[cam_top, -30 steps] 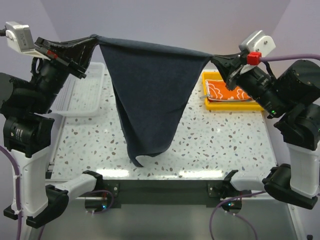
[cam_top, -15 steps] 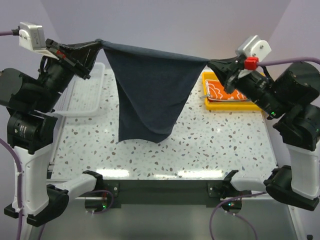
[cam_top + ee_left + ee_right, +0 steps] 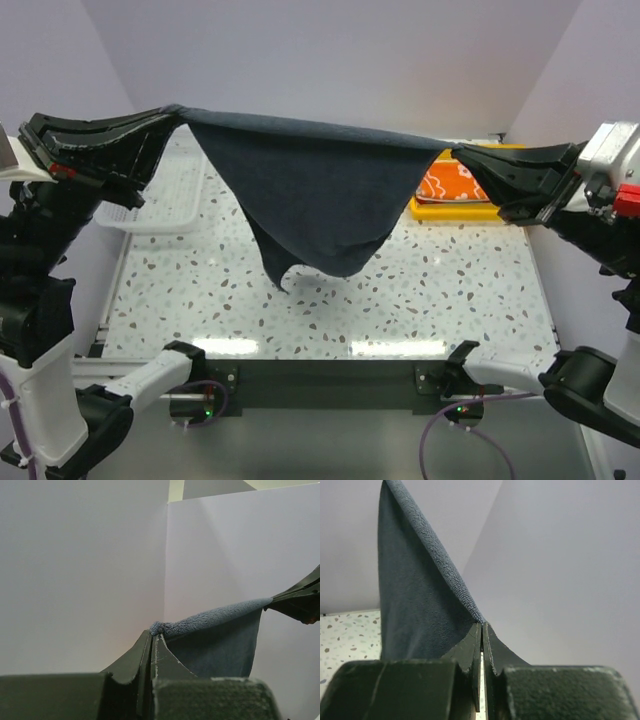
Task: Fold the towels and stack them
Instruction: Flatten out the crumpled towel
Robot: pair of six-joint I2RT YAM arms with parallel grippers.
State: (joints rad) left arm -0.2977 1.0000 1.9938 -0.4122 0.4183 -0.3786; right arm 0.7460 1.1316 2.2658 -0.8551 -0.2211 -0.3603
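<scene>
A plain dark blue-grey towel hangs stretched in the air between both arms, its lower part drooping to a point above the speckled table. My left gripper is shut on the towel's left corner. On the opposite side my right gripper is shut on the other corner. An orange towel with white prints lies folded in the yellow tray at the back right, partly hidden by the right gripper.
A white mesh basket stands at the back left, under the left arm. The lavender walls close the back and sides. The table's near edge carries the dark rail with both arm bases.
Both arms have swung outward and nearer the camera, pulling the towel wider and flatter. Its hanging tail has lifted and swung toward the far side.
</scene>
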